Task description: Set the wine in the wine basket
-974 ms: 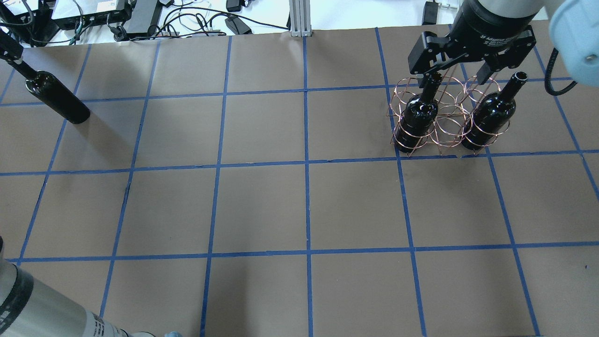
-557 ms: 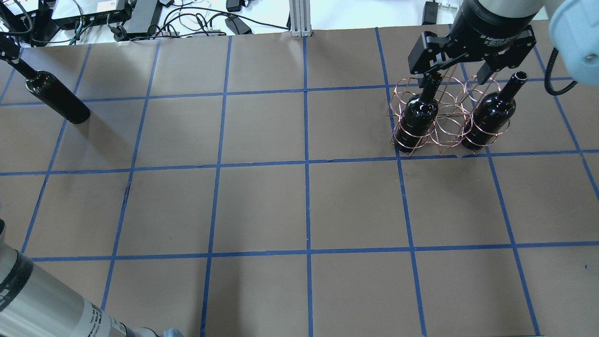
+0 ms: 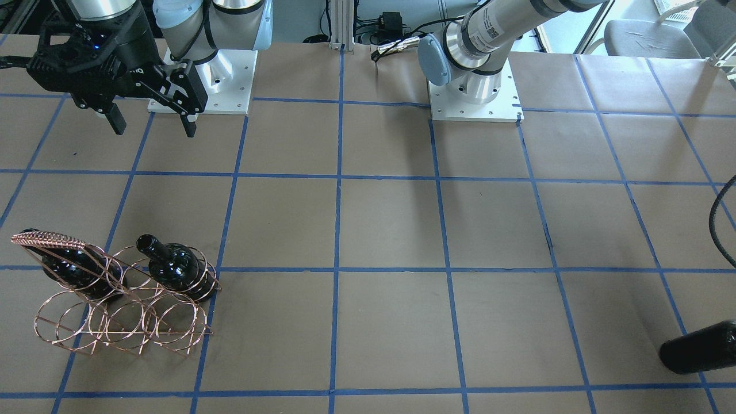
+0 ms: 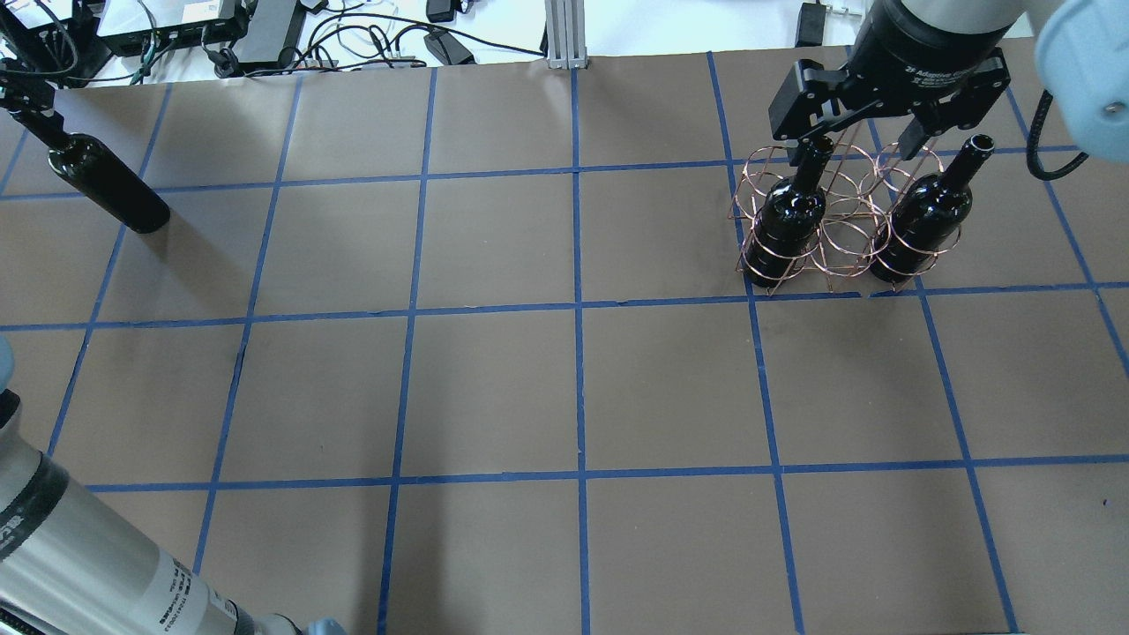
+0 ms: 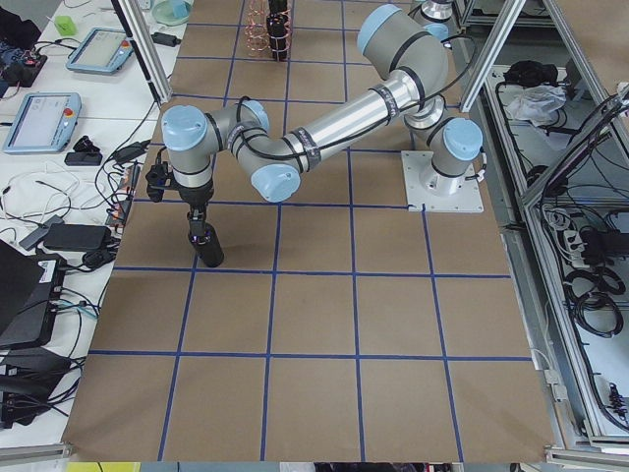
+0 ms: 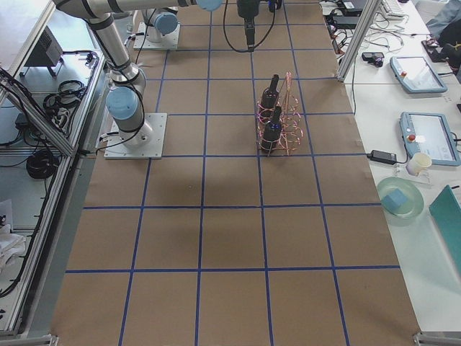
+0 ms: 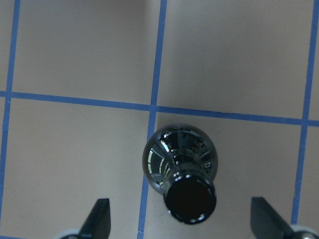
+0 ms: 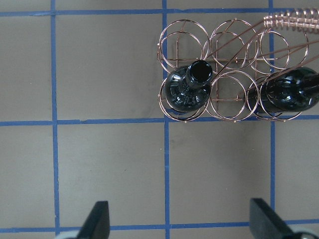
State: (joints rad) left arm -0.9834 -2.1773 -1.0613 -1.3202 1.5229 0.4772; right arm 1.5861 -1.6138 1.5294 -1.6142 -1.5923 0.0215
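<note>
Overhead exterior: wine basket (image 4: 838, 238) sits on the counter (image 4: 564, 388). One bottle (image 4: 789, 225) fills an end ring of its robot-side row, and a second bottle (image 4: 922, 220) fills the other end. The wine (image 4: 106, 181) stands alone, well apart from the basket.

Exterior front-facing: right fingers (image 3: 188, 123) are released and hold nothing, raised clear of the basket. This probably keeps the coiled handle (image 3: 46, 237) and the vacant rings unobstructed.

Left wrist-mounted: the view looks straight down the wine's mouth, so the bottle is upright. Left fingers (image 7: 99, 221) are spread, one on each side of the neck, with gaps on both sides. Cannot tell whether they are down at neck height. This looks like lining up for a neck grasp, and the upright stance suits lowering the wine into a ring.

Right wrist-mounted: the basket has six rings, four of them vacant. The middle slot has glass on both sides, so that fit would be tight.
</note>
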